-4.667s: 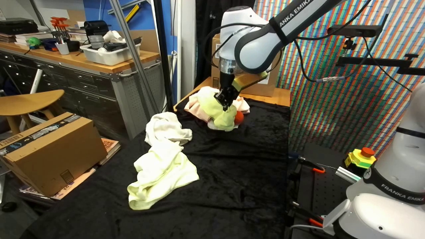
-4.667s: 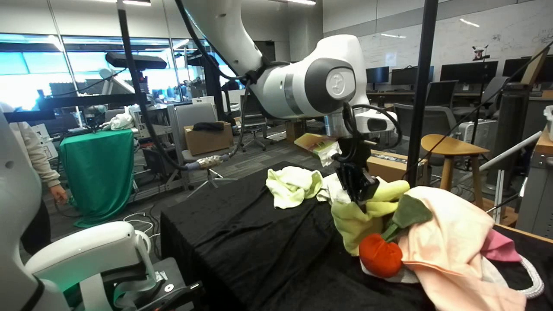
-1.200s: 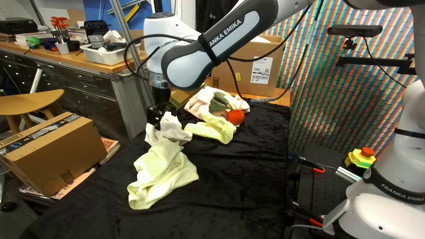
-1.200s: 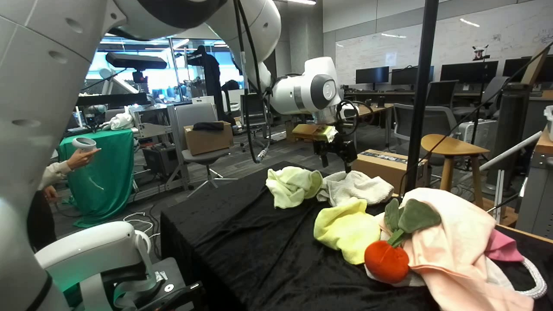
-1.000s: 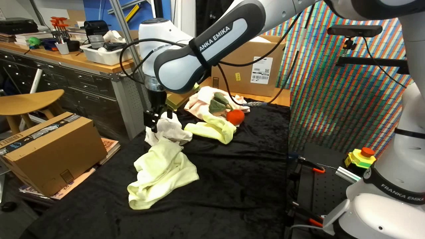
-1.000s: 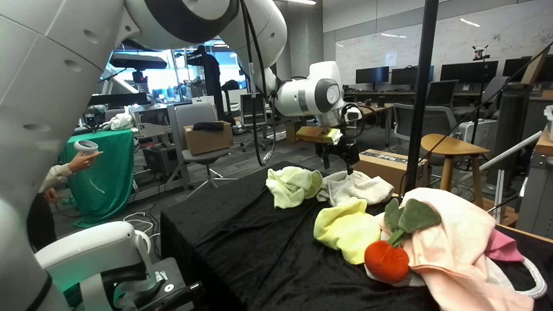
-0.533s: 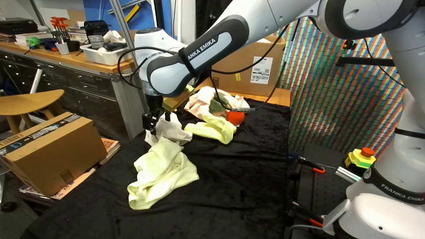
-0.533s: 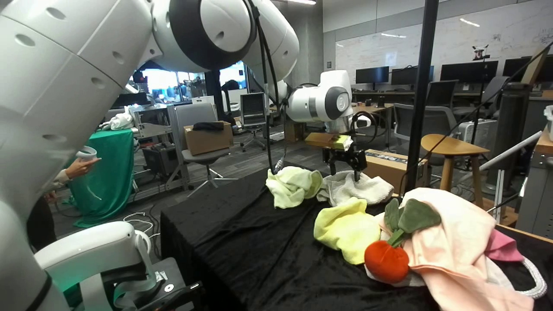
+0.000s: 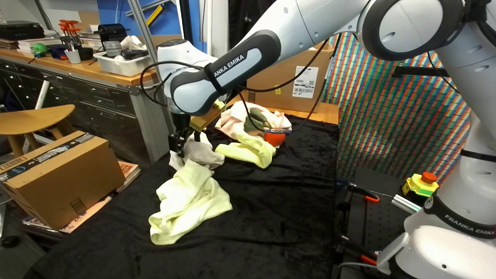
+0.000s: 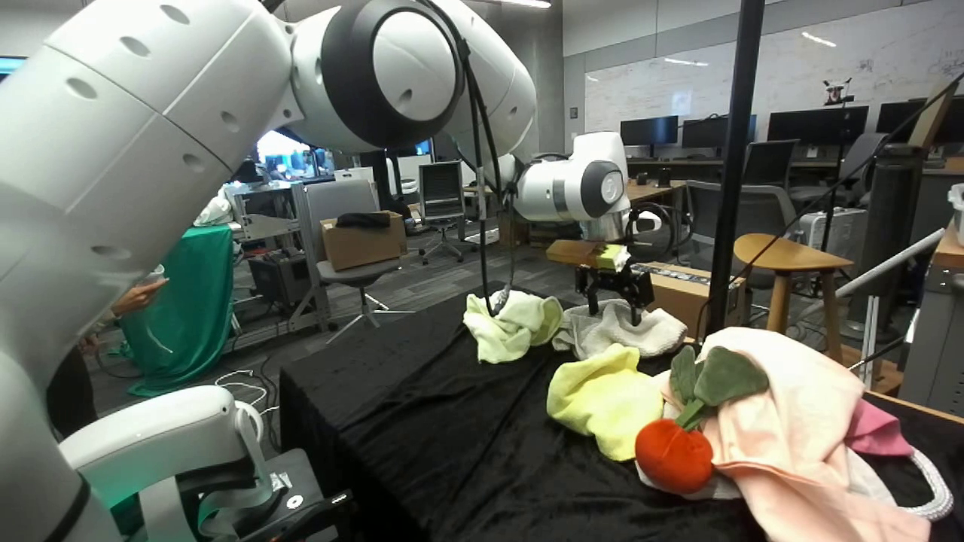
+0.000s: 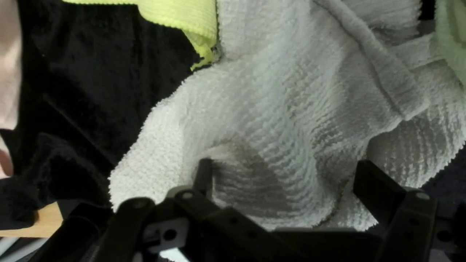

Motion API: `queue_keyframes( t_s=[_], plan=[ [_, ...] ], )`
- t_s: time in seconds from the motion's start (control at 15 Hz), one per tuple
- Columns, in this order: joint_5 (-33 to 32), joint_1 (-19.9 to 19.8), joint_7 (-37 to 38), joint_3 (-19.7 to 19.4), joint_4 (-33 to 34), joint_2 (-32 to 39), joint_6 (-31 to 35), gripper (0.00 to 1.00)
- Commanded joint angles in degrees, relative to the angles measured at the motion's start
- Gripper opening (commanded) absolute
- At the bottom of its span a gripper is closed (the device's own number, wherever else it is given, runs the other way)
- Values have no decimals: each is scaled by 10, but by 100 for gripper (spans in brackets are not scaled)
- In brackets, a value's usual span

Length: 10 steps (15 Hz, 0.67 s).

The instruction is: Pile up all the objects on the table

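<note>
Bent arm (image 9: 288, 29); claw (image 11: 284, 163) vert., wide, over wht cloth (image 11: 269, 91)

Location reads as a robotics lab with office furnishings. Basis: robot arm (image 9: 294, 27) lettered FRANKA EMIKA set up beside a black-draped surface (image 9: 271, 217); red push-button (image 9: 429, 178) on a yellow housing (image 9: 417, 189) near the arm's base (image 9: 459, 197). In an exterior view, a wood-topped workbench (image 9: 83, 69) with dark drawers (image 9: 97, 91) holds orange-handled tools (image 9: 69, 23) and a white bin (image 9: 120, 68). Also in an exterior view: whiteboard (image 10: 648, 86) with faint writing, row of monitors (image 10: 649, 130), swivel chair (image 10: 440, 188).
</note>
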Motion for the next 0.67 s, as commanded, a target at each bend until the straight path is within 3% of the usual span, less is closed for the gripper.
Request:
queue_keyframes(
  t_s=[0.0,0.07,0.2,0.6],
  plan=[
    [17,0,-16,-4,41,22,-17,97],
    [17,-1,-15,-5,41,22,-17,74],
    [18,-2,-16,-4,38,21,-17,71],
    [17,-2,-13,-5,23,9,-17,24]
  ],
)
